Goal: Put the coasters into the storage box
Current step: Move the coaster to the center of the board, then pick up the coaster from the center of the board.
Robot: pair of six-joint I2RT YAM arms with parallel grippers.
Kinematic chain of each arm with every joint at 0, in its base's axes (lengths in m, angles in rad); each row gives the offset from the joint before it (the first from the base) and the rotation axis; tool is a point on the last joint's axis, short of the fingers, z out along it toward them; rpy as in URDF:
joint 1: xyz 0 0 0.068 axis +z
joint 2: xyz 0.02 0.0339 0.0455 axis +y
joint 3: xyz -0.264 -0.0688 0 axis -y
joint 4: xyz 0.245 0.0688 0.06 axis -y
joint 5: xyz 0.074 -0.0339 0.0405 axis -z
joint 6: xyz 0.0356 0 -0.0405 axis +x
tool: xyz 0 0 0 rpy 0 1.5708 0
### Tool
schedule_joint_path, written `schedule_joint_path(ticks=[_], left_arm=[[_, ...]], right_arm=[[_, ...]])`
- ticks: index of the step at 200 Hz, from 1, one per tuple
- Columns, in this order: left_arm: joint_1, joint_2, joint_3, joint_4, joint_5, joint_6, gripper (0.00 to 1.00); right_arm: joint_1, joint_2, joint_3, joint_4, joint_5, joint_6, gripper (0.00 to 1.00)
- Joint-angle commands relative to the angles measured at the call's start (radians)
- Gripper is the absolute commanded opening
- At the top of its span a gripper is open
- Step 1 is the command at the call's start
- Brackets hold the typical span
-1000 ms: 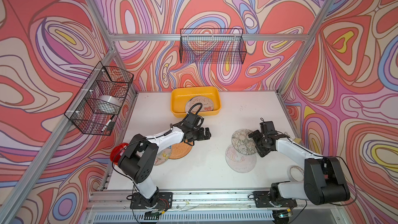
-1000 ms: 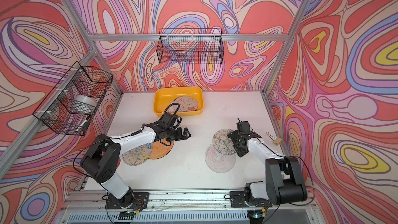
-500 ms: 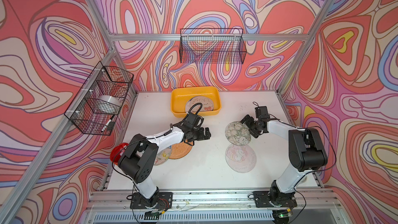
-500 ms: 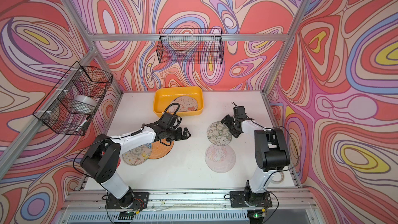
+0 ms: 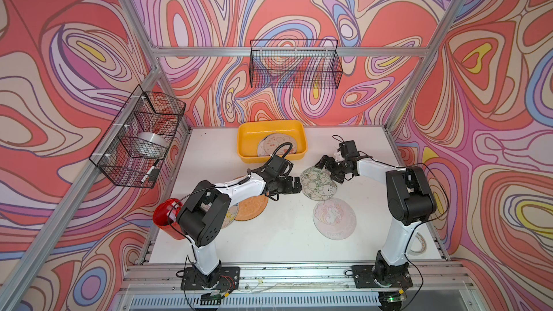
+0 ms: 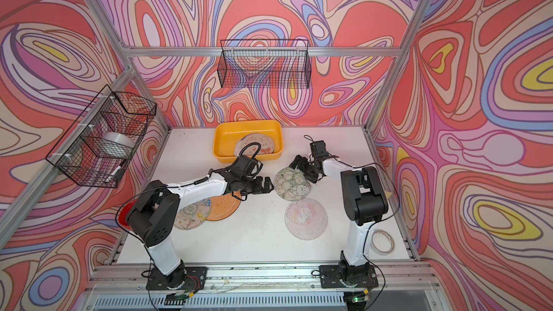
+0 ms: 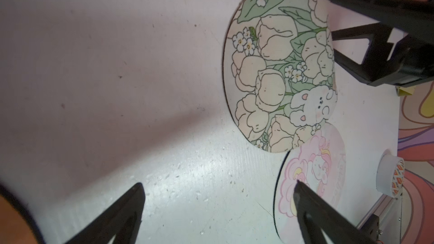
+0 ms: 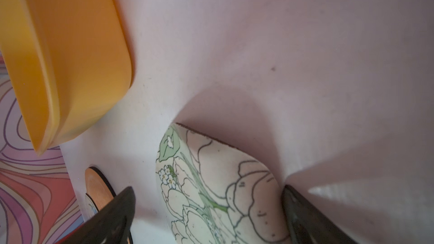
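One white bench (image 5: 284, 249) carries the whole job. At its far edge, centre, sits the yellow storage box (image 5: 248, 139), with at least two boxed coasters (image 5: 276, 145) lying flat inside.

Four coasters lie outside it. The floral coaster (image 5: 318, 183) is mid-bench, and the pink coaster (image 5: 334, 219) meets its near edge. The orange coaster (image 5: 251, 207) and the cream coaster (image 5: 229, 219) overlap under the left arm.

Right fingers (image 8: 305, 219) stand wide, straddling the floral coaster's edge nearest the box. That edge looks raised off the bench. I cannot tell whether either finger touches it, and I see no grip. Left fingers (image 7: 126, 217) are equally wide and hold nothing. They are aimed at the same coaster from the opposite side, just beside it.

My reading is that the step in hand is the pick-up of the floral coaster. The next move calls for the right arm to steady the coaster and the left to close on the thin rim, lift it clear of the pink coaster and carry it over the box's raised wall. I would move both arms with care, as the two sets of fingers are near each other.
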Motion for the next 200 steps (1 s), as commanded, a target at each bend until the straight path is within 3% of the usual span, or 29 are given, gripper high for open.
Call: schedule_joint_path(ticks=[1,30,106,200], left_arm=[[-0.009,0.033,0.043,-0.017,-0.003,-0.008,1.00],[-0.016,0.060,0.076,-0.019,-0.008,-0.007,1.00],[-0.032,0.162,0.152,-0.010,-0.060,-0.024,0.93],[-0.051,0.290,0.247,-0.056,-0.111,-0.019,0.76]], right_arm=[[0.032,0.061,0.001,-0.200,0.008,-0.062,0.98],[0.022,0.009,0.029,-0.297,0.116,-0.130,0.99],[-0.048,-0.010,0.032,-0.361,0.164,-0.230,0.98],[-0.039,-0.019,-0.054,-0.293,0.034,-0.209,0.69]])
